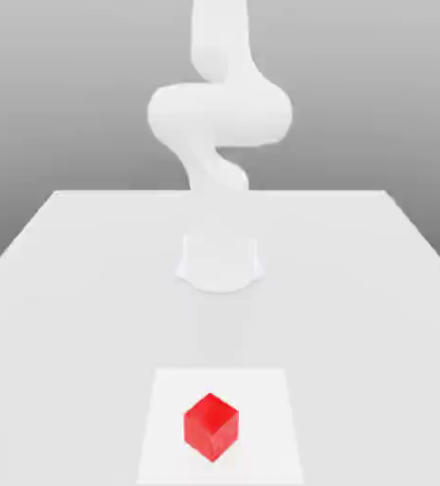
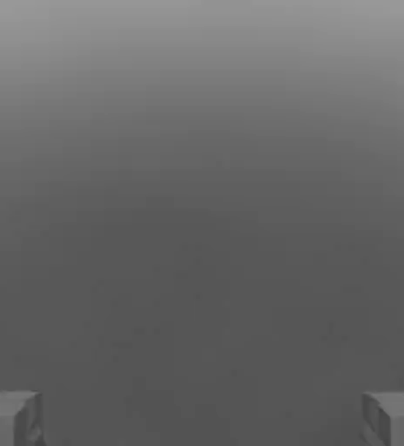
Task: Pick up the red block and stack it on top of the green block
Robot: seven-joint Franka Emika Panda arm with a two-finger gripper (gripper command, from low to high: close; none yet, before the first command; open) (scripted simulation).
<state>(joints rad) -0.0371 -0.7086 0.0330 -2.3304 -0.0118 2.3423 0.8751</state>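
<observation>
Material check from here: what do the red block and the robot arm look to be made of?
Red block: probably smooth plastic or painted wood; its flat faces are one even red with crisp edges and no grain, which leaves the material open.
Robot arm: likely hard plastic or painted metal shells, glossy or satin; the sign is rounded, plain white casing.

Edges lost around the red block [image 1: 211,427]
Well behind the block, the white arm [image 1: 220,114] runs out of the exterior view, its lower stretch melting into the pale table [image 1: 72,332], itself cropped either side of the block. I can't see the block's underside. The hand view crops both gripper [image 2: 202,420] fingers.
</observation>
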